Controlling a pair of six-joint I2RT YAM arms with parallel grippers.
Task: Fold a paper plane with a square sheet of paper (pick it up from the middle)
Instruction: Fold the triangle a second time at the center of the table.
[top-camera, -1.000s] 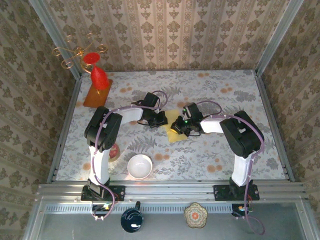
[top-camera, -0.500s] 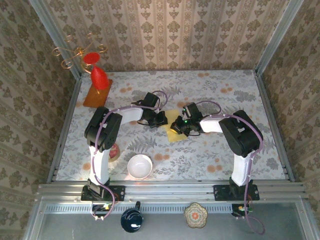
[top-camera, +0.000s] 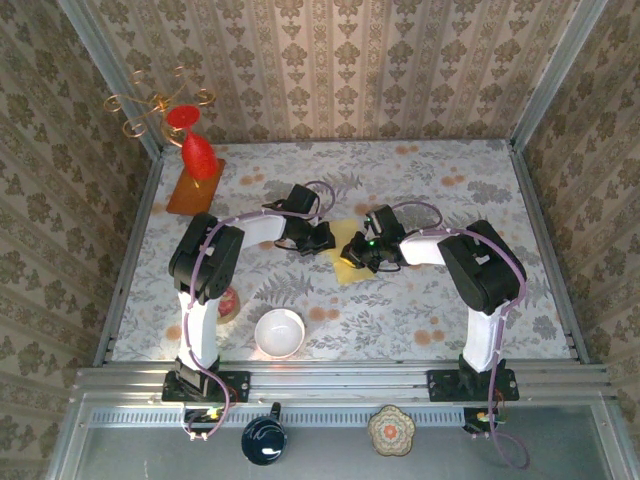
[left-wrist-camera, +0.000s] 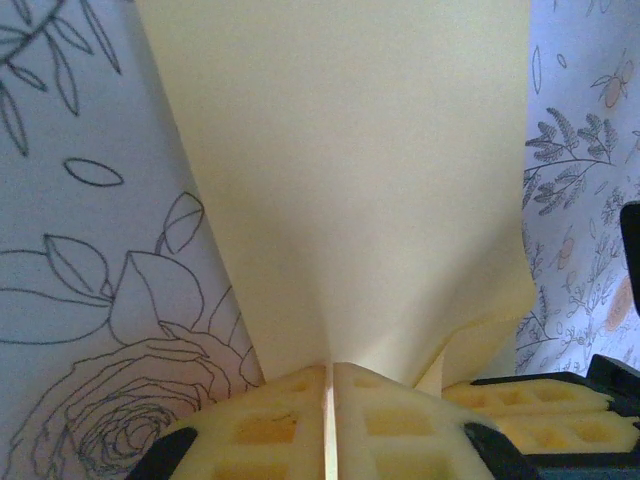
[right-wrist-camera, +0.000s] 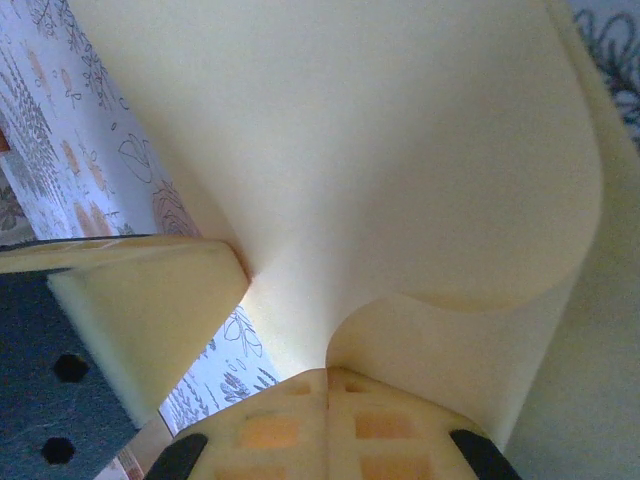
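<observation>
i see the left gripper (top-camera: 322, 240) slightly open at the square sheet of paper (top-camera: 349, 271), its pads (left-wrist-camera: 280, 420) all but meeting with no paper between them. the right gripper (top-camera: 356, 252) is clamped on the same sheet, just beside the left. the sheet sits mid-table (top-camera: 450, 200), bowed up between both grippers.

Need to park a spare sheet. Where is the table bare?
Widest: the table far right, between right arm and back wall. Also the near strip from the white bowl to the right arm's base. Crowded: the centre, where left gripper is at the paper and right gripper pinches it, and the far left by the orange board.
</observation>
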